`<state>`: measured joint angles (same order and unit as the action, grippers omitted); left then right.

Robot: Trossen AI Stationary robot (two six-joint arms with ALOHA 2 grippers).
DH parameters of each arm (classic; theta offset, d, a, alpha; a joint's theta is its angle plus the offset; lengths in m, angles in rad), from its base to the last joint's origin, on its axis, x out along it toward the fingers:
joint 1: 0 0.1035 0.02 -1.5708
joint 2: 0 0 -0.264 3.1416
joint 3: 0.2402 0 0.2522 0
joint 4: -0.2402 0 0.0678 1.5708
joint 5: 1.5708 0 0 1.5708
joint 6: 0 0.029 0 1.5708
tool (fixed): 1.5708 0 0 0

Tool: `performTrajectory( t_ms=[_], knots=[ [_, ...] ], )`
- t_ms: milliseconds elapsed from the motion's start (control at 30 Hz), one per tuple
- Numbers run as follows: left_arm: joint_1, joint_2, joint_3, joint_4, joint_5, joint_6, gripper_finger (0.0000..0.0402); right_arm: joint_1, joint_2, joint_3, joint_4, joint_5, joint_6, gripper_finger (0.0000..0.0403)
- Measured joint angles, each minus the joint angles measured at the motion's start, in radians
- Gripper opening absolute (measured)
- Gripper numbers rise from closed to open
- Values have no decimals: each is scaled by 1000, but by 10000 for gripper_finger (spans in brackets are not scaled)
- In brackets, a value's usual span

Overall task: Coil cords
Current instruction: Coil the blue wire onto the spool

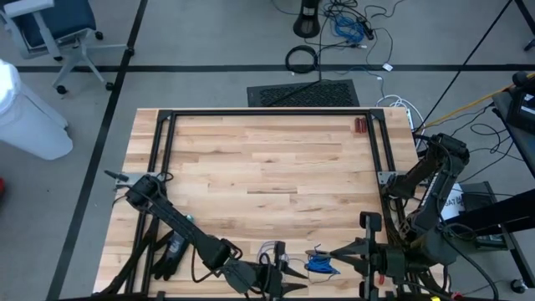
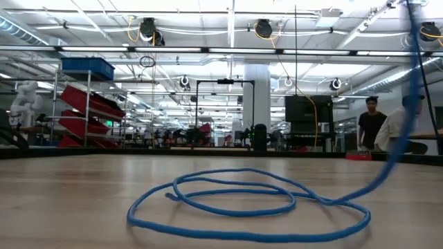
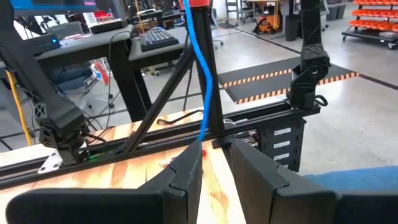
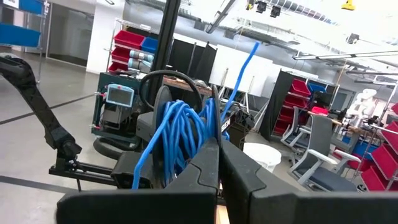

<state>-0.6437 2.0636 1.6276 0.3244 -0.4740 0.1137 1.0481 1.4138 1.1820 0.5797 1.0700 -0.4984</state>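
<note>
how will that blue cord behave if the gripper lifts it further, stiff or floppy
Probably floppy: the blue cord lies in loose, uneven loops on the table and bends up in a slack curve. It looks thin, so likely light. The bundle at the right gripper hangs in untidy strands, so loops may slip loose.

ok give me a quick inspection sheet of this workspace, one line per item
surface: wooden table with a black frame, mostly bare
job's things: blue cord, part lying in loose loops on the table at the near edge, part wound in a bundle at the right gripper, one strand rising from the table
clutter: black glove by the left arm; small red item at the far edge
grippers: left gripper partly closed, holding nothing; right gripper shut, coiled cord bundle right at its fingertips
cables: loose cables and a black cable ring on the floor beyond the table
surroundings: workshop with shelving, red bins, two people far behind
</note>
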Motion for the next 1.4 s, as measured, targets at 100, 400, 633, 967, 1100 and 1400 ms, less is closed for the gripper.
performTrajectory(
  t_ms=[100, 400, 633, 967, 1100, 1400],
  knots=[
    [0, 0, 0, 3, 0, 0, 93, 0, 0, 0, 1, 0, 0, 0],
    [5, 0, 0, 6, -103, -2, 93, 0, 0, 0, 1, 0, 0, 0],
    [3, 0, 0, 7, -47, -3, 93, 0, 0, 0, 1, 0, -1, 0],
    [6, -1, 0, 7, -41, -4, 93, -3, 0, 0, 0, 0, -1, 0],
    [7, -1, 0, 8, -19, -4, 93, -9, 0, 0, 0, -1, -1, 0],
    [15, -1, 0, 10, -3, -7, 93, -15, 0, 0, 0, -2, -1, 0]
  ],
)
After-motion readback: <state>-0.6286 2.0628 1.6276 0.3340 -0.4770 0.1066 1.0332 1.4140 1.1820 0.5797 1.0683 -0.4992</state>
